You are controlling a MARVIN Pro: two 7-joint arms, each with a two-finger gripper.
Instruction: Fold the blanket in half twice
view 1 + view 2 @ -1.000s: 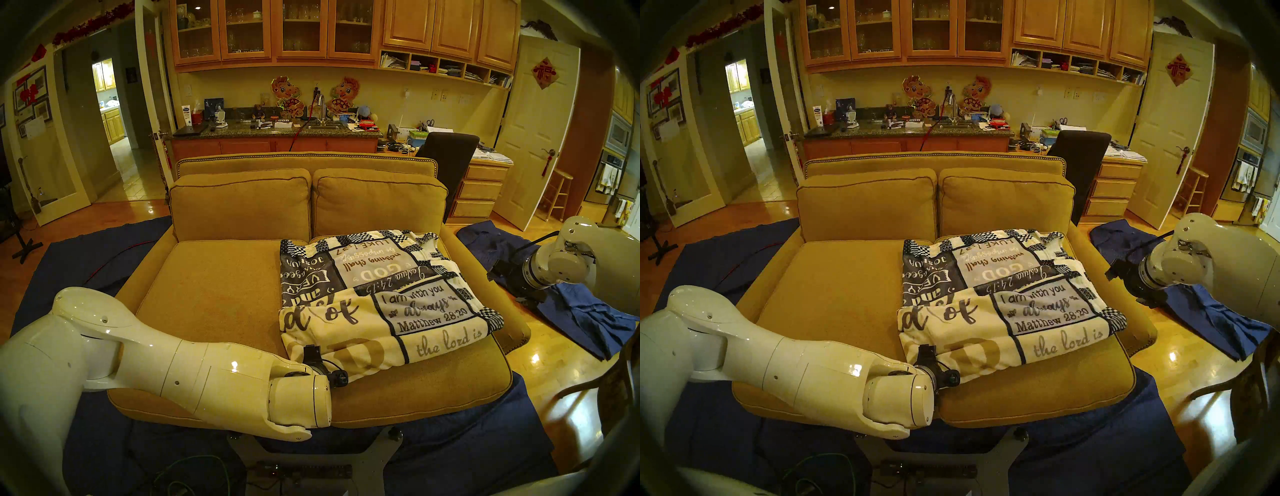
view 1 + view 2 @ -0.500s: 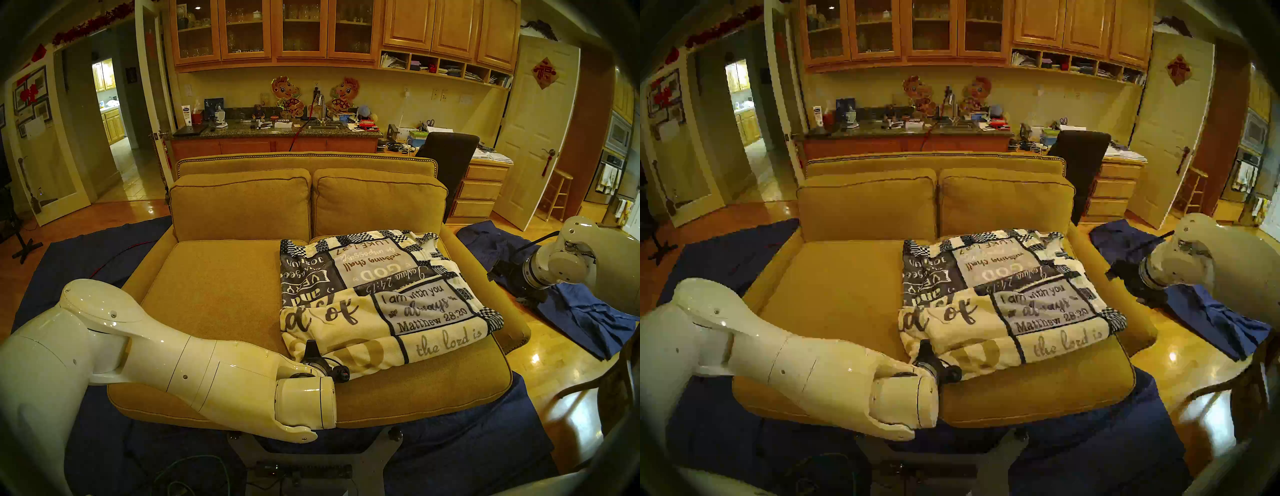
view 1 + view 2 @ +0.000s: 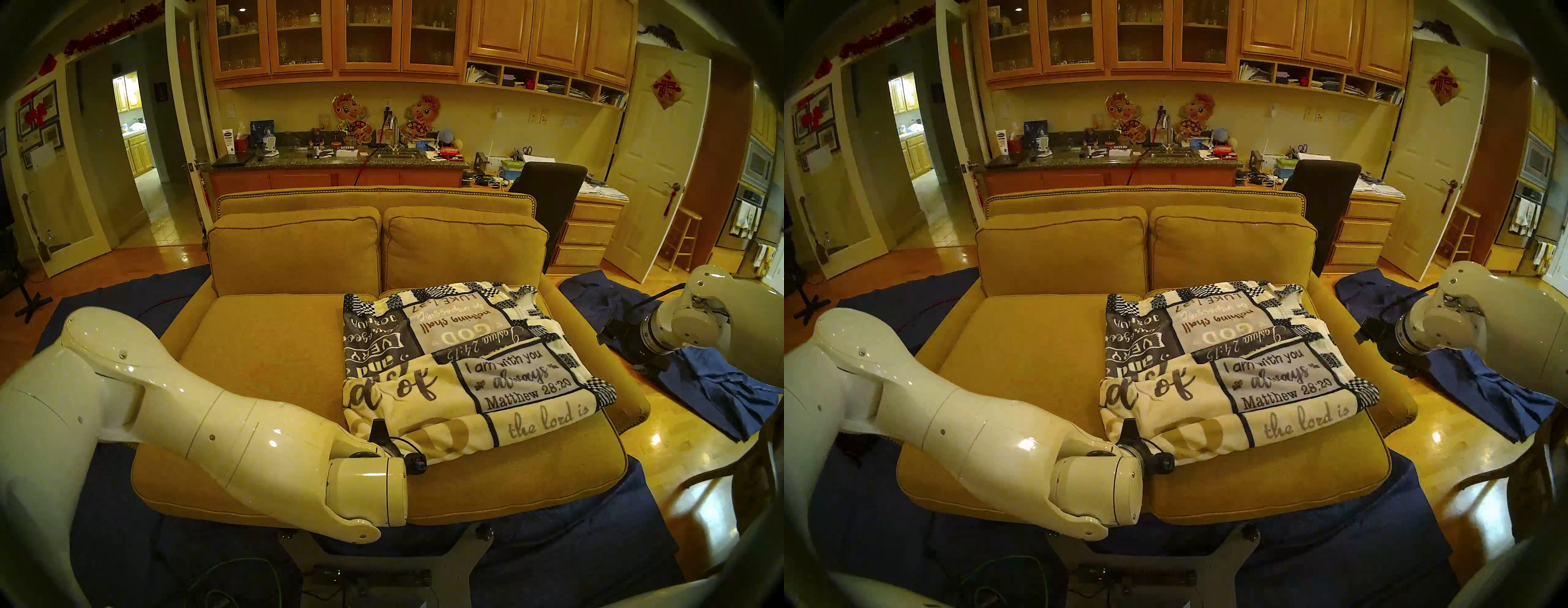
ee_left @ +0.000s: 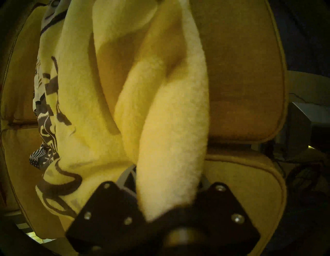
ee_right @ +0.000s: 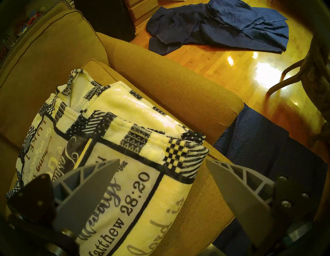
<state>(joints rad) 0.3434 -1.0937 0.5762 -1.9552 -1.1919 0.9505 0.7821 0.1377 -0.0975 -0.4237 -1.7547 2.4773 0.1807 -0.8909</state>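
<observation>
The blanket (image 3: 466, 369) lies folded on the right seat cushion of a tan sofa (image 3: 271, 361), cream with navy-bordered verse panels and a checkered edge. It also shows in the head stereo right view (image 3: 1225, 373) and the right wrist view (image 5: 132, 110). My left gripper (image 3: 379, 426) is at the blanket's near left corner, also seen in the head stereo right view (image 3: 1129, 426). In the left wrist view it (image 4: 167, 171) is shut on a thick cream fold of the blanket (image 4: 171, 125). My right gripper (image 5: 161, 161) is open and empty, held above the blanket's near right corner, beside the sofa's right arm (image 5: 178, 93).
Plain dark blue cloths lie on the floor right of the sofa (image 3: 700, 382) and under it (image 3: 551, 552). A wooden chair (image 5: 289, 75) stands at the near right. A black office chair (image 3: 547, 191) and a cluttered counter stand behind the sofa's back cushions (image 3: 297, 250).
My left arm's elbow has risen while the left gripper stayed at the blanket's near left corner. The blanket has barely shifted. The right arm has not moved.
</observation>
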